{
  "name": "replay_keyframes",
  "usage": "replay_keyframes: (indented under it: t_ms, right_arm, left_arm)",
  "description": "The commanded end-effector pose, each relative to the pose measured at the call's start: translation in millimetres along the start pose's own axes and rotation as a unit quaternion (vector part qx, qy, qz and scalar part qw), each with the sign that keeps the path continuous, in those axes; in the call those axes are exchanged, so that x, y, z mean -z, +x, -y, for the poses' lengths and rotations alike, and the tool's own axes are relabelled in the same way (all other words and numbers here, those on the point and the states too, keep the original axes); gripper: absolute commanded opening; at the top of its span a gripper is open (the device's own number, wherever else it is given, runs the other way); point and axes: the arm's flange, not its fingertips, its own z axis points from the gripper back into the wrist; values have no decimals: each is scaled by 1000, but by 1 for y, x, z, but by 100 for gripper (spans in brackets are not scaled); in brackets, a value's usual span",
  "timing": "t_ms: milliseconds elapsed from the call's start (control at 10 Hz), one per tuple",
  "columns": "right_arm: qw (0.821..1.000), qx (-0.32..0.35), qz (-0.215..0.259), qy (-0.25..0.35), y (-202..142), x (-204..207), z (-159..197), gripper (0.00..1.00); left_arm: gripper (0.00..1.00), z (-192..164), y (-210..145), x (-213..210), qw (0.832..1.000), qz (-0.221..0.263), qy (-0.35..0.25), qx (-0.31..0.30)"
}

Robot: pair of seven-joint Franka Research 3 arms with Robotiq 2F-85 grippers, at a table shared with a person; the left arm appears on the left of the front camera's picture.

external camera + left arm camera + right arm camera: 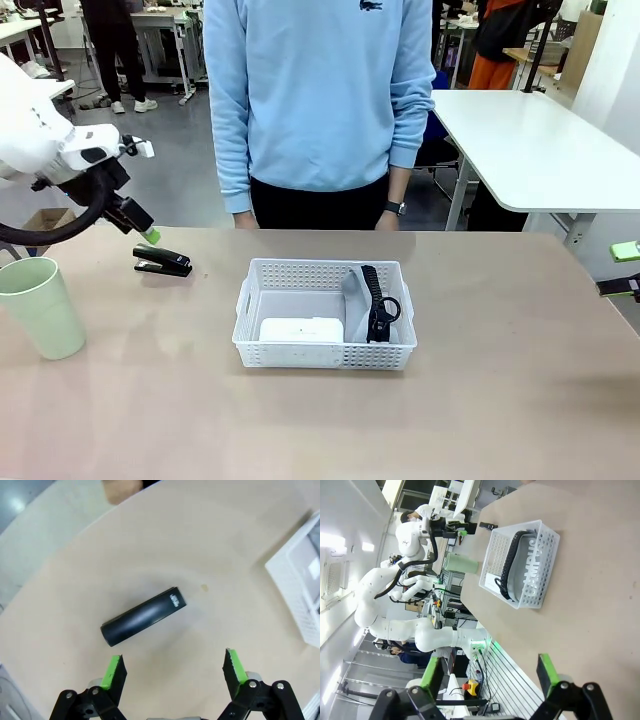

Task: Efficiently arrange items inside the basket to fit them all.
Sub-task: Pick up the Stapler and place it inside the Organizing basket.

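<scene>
Your bench (500,400) has a person (320,90) standing at its far edge, arms hanging and both hands just behind that edge. Your left arm (40,145) reaches in over the far left corner with its wrist tipped down and inward. The left gripper (172,660) hangs well above the bench with its green pads spread wide and nothing between them. The right gripper (490,667) sits out by the bench's right edge, rolled sideways, its fingers also wide apart and empty, well clear of the basket. The basket (325,358) sits mid-bench with its long sides parallel to the near edge. In its right half the grey zip pouch (352,284) stands on edge, long axis running from near to far wall, with its black strap (374,300) draped over the top. The pale green cup (42,305) stands upright near the left edge, mouth up. The white power strip (300,329) lies flat in the basket's near left corner, long axis along the near wall. The small black stapler (142,617) lies flat near the far left corner, long axis roughly along the far edge. In the left wrist view it runs diagonally just beyond the open fingers, touching neither pad.
</scene>
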Motion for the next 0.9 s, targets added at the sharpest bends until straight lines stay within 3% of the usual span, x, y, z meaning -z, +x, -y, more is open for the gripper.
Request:
replay_keyframes:
  t_ms: [0, 100, 300, 400, 600, 700, 800]
  right_arm:
    - [1000, -8, 1, 5, -1, -3, 0, 100]
    - [1000, -8, 1, 5, -1, -3, 0, 100]
    - [1000, -8, 1, 5, -1, -3, 0, 100]
    - [1000, -8, 1, 5, -1, -3, 0, 100]
    - [1000, -8, 1, 5, -1, -3, 0, 100]
    - [1000, -8, 1, 5, -1, -3, 0, 100]
    - [1000, -8, 1, 5, -1, -3, 0, 100]
  left_arm:
    - [100, -2, 10, 8, 1000, -13, 4, 22]
    - [100, -3, 13, 12, 999, 2, 20, 32]
    - [100, -7, 19, 22, 997, -15, 29, 72]
    - [100, -7, 20, 29, 986, -28, 45, 156]
    - [100, -4, 22, 39, 947, -42, 56, 315]
    - [100, -3, 22, 42, 924, -74, 2, 375]
    - [100, -5, 23, 43, 913, -77, -20, 400]
